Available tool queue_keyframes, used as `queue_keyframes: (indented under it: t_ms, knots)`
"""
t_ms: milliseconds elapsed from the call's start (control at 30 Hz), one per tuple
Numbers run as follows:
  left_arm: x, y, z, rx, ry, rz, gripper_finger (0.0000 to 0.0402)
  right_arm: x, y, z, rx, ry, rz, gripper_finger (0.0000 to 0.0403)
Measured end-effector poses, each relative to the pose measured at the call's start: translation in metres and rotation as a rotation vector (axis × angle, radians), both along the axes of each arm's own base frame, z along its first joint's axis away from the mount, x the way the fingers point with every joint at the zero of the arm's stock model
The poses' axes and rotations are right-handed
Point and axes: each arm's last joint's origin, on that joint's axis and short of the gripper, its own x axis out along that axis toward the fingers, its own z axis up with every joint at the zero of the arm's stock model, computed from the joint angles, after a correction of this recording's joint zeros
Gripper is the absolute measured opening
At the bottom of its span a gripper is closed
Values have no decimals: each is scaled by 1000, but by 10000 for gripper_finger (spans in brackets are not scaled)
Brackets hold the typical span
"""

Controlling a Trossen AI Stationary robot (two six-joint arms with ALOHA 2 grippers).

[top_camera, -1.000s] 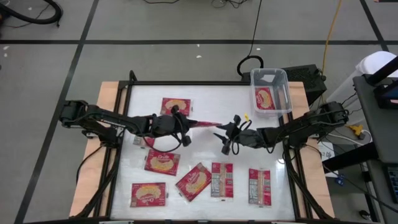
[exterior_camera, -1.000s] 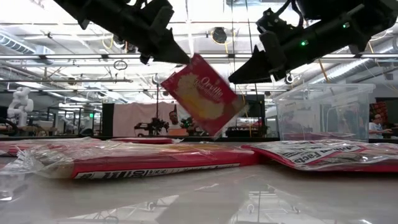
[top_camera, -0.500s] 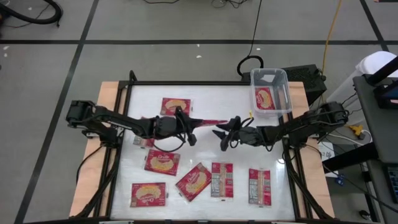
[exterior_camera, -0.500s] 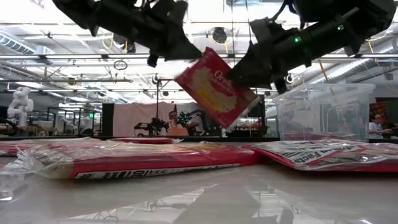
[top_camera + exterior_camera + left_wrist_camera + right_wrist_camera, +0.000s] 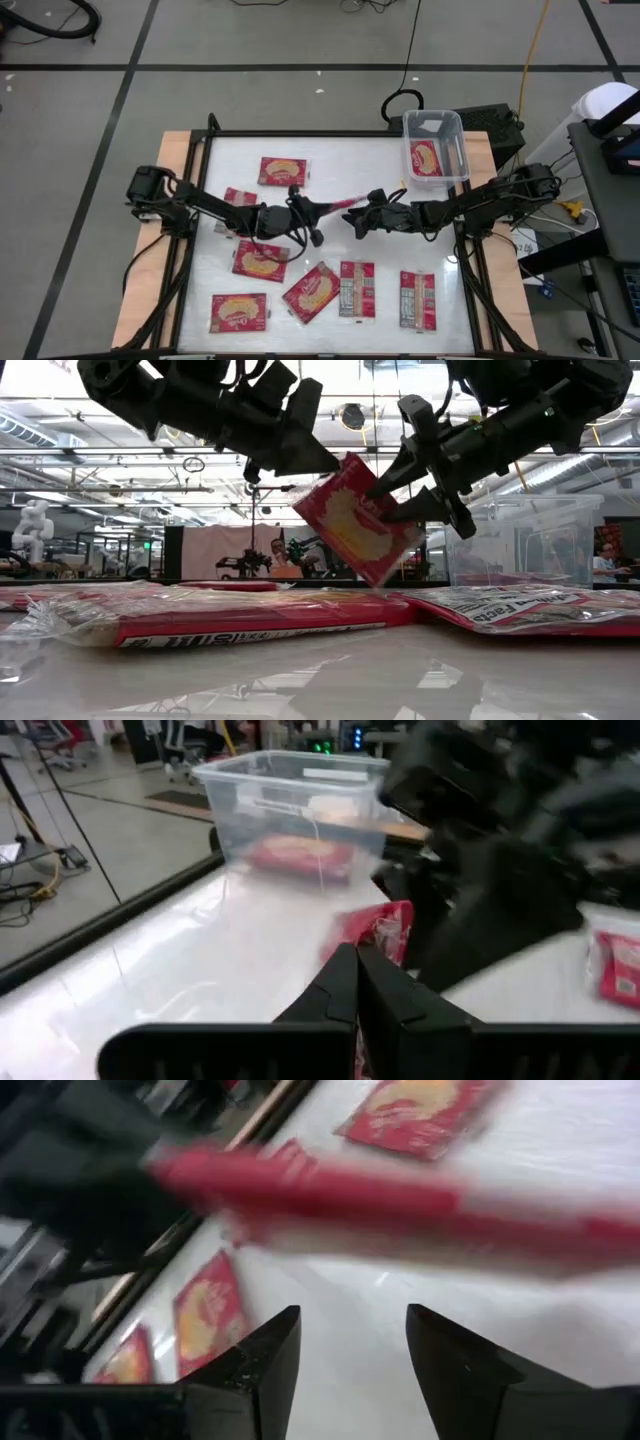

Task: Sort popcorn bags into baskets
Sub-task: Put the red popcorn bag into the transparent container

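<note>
My left gripper hangs over the table's middle, shut on a red popcorn bag that shows edge-on as a thin red strip in the high view. My right gripper faces it from the right, open, both fingers on the bag's near side. In the right wrist view the bag lies just beyond its fingertips. The clear basket stands at the far right with one bag lying in it. Several other bags lie flat on the table, for instance one at the far side and another near the front. My left gripper pinches the bag's upper left corner between its two shut fingers, which reach in nearly level from the table's left. The bag hangs slanting below and beyond the fingertips, clear of the table.
Bags lie in a row along the near edge and at the left. Bare white tabletop lies between the grippers and the basket. The table's dark frame runs round it.
My left gripper has moved toward the table's right and down a little, carrying the bag up to my right gripper. My right gripper has stayed in place and rolled about its own axis, so its fingers now stand one above the other.
</note>
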Motion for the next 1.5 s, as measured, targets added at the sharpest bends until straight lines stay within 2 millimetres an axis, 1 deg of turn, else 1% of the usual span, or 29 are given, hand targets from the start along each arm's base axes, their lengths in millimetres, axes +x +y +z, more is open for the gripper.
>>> queue_keyframes:
  t_ms: [300,433,567,833,1033,1167,1333,1500]
  knots:
    - [3,-27,-21,7,34,-79,0,-1,0,-2,148,-14,-32,179]
    - [5,-35,-30,12,33,-115,0,-1,0,-3,179,-15,-48,179]
    - [6,-41,-40,4,44,-156,0,-1,0,-3,220,-15,-25,179]
    - [8,-45,-51,22,74,-213,1,-1,1,-4,299,-14,-15,179]
    - [9,-45,-54,52,80,-253,1,-1,0,-4,314,-16,-23,179]
    - [10,-44,-51,82,69,-262,1,1,0,-13,338,18,-27,179]
    - [11,-44,-50,133,71,-313,1,12,-1,-25,369,-29,-28,179]
    - [10,-44,-52,167,97,-333,1,19,-7,-29,355,-80,-4,170]
